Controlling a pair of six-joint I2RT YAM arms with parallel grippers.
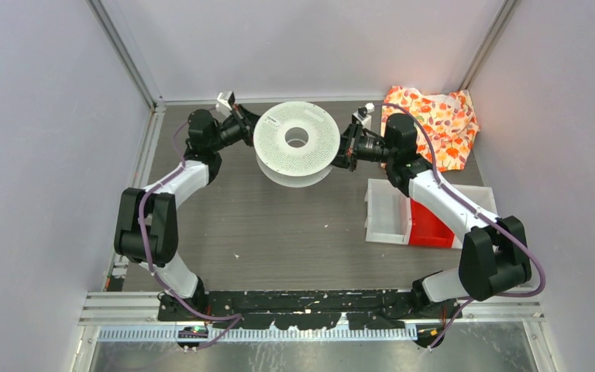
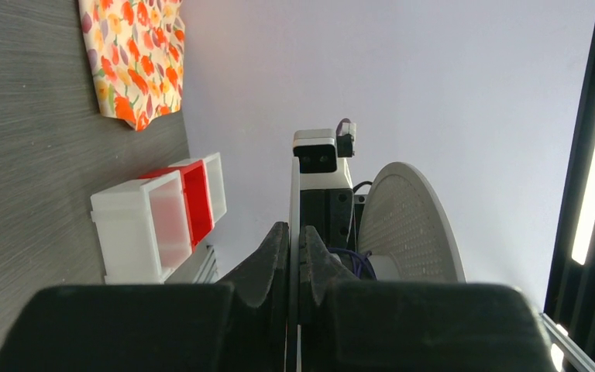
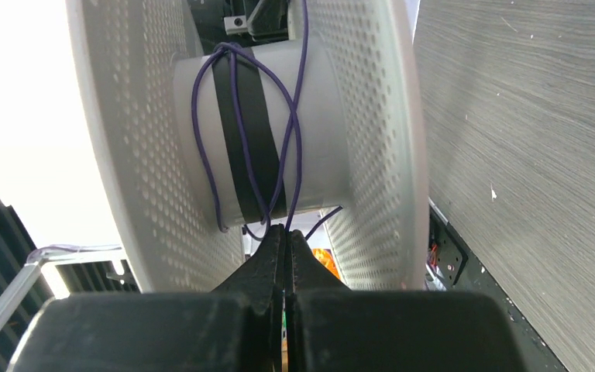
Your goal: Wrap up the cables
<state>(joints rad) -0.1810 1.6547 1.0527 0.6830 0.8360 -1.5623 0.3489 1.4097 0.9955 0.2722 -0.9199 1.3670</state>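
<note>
Gripping the rim of a white spool (image 1: pixel 279 141), the left claw (image 2: pixel 294 242) is nearly closed while the right claw (image 3: pixel 285 232), pressed fully together, seems to pinch the purple cable (image 3: pixel 295 124) draped loosely around the hub (image 3: pixel 321 116), where slack loops could unravel.

finishes: mostly matt
spool (image 3: pixel 116 155) ahead of right tool (image 3: pixel 284 240): white perforated matt plastic; cable (image 3: pixel 229 51) smooth purple sheath; desk (image 3: pixel 527 139) grey matt woodgrain; tool fingers (image 3: pixel 267 263) matt black plastic.
</note>
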